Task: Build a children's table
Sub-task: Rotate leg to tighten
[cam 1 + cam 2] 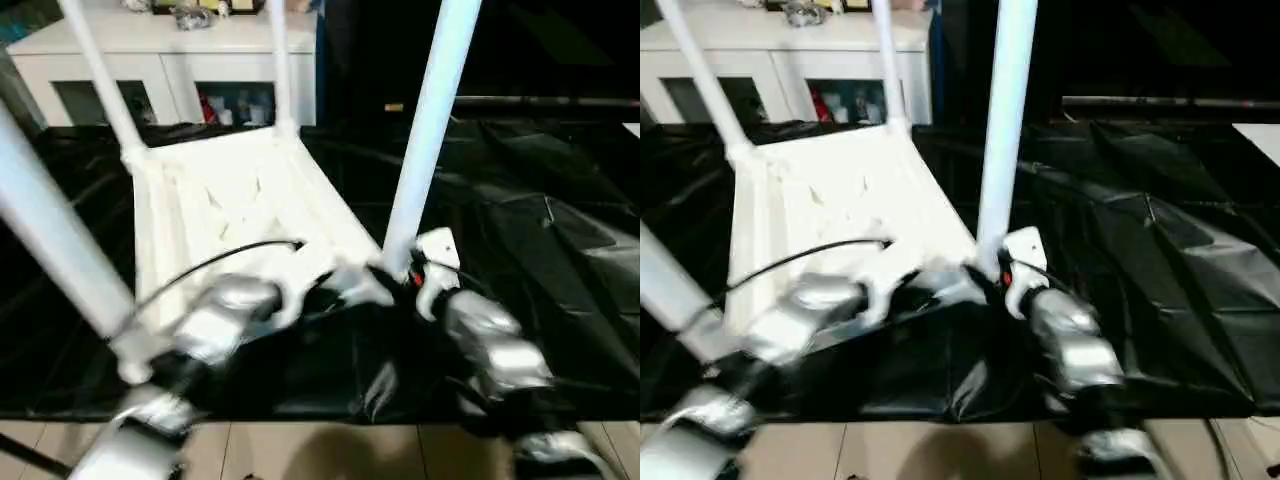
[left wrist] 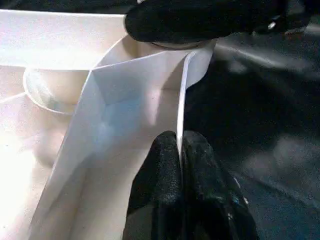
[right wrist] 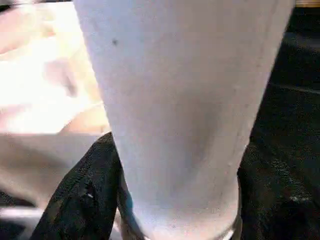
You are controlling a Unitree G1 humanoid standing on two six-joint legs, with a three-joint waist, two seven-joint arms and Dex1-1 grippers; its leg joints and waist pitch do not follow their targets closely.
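Left eye view: children's table (image 1: 235, 205) is lying upside down on the black tabletop (image 1: 540, 230), four legs standing. My left end effector (image 2: 179, 150) is pinching its rim; right end effector (image 3: 175, 200) is straddling the near-right leg (image 1: 425, 130), seating unconfirmed.

A white plastic children's table (image 1: 235, 215) lies upside down, ribbed underside facing up, on black sheeting. Four white tapered legs (image 1: 425, 140) stand upright from its corners.

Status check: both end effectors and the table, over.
Left end effector pinched on tabletop rim. Right end effector straddling near-right leg at its base. Four legs upright in corners. Nothing in the way.
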